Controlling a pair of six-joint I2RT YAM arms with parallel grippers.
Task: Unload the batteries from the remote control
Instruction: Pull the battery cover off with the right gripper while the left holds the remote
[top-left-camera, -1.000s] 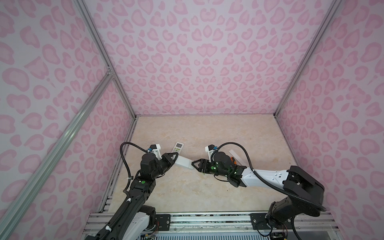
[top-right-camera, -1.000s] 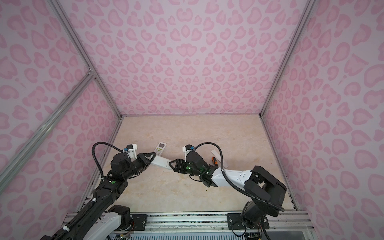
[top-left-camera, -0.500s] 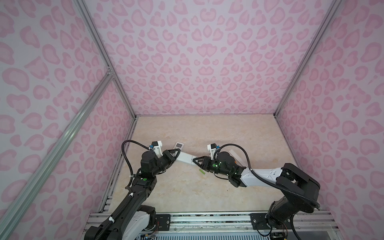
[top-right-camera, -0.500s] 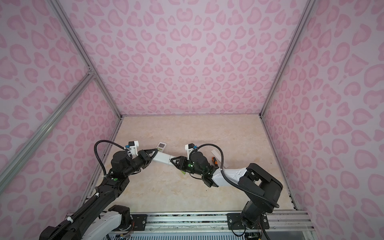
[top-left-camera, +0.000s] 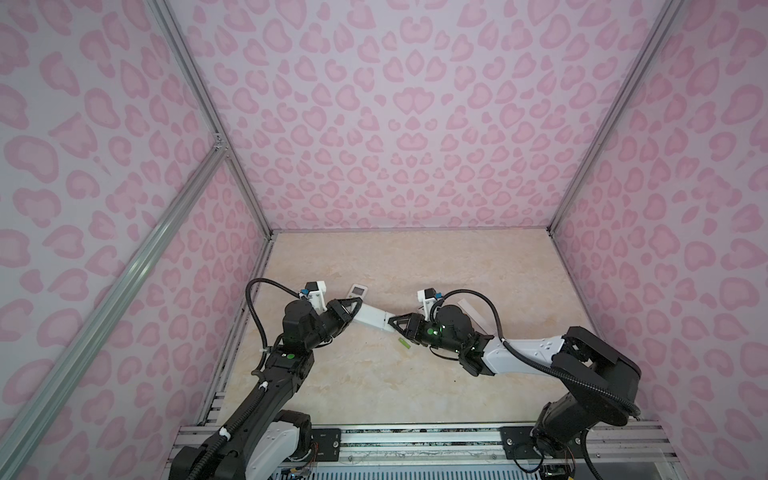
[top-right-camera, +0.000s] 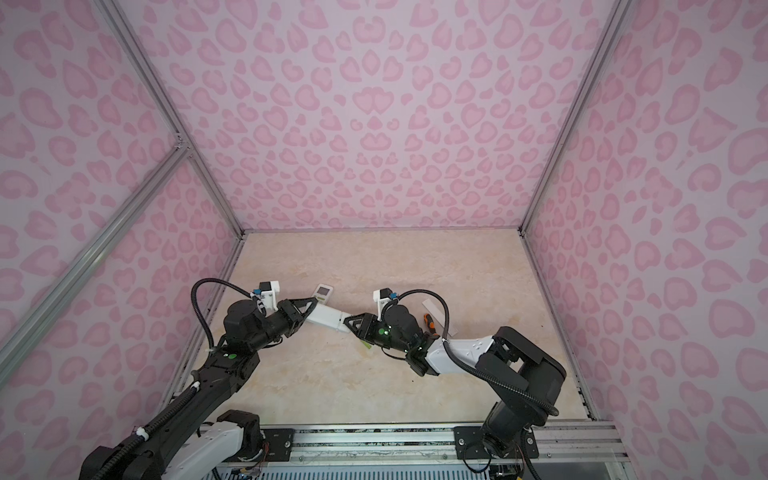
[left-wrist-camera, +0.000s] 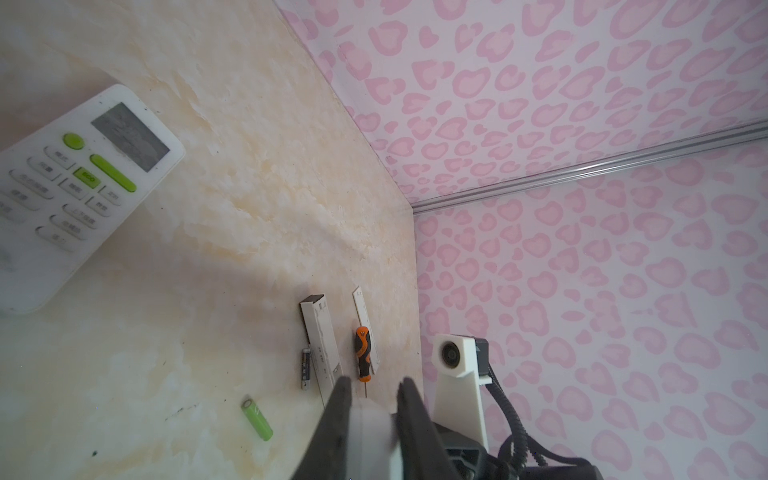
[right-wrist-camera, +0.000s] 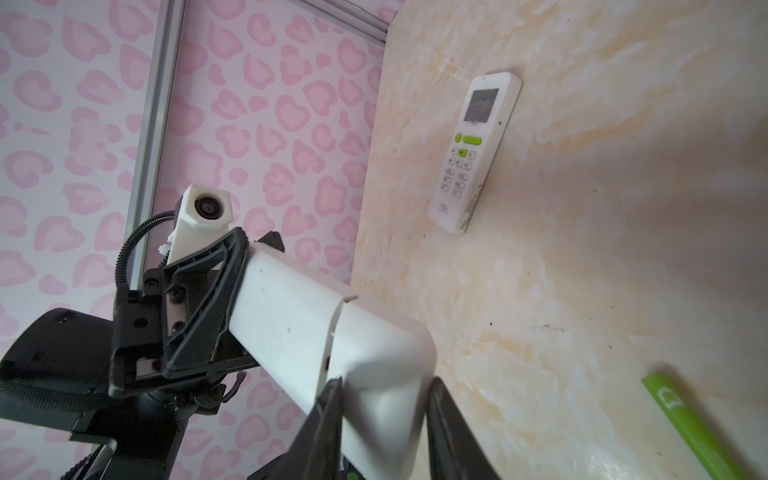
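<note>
A white remote control hangs above the table, held level between both arms. My left gripper is shut on one end of it. My right gripper is closing around the other end, past a seam in the casing. One lime green battery lies on the table under the right gripper. A black battery lies beside a long white piece. Any cells inside the held remote are hidden.
A second white remote with green buttons lies face up behind the left gripper. A long white piece, a thin white strip and an orange-and-black screwdriver lie behind the right arm.
The right gripper's jaws have partly closed around the free end of the held remote. Both grippers and the remote have shifted slightly toward the back. The left grip is unchanged.
</note>
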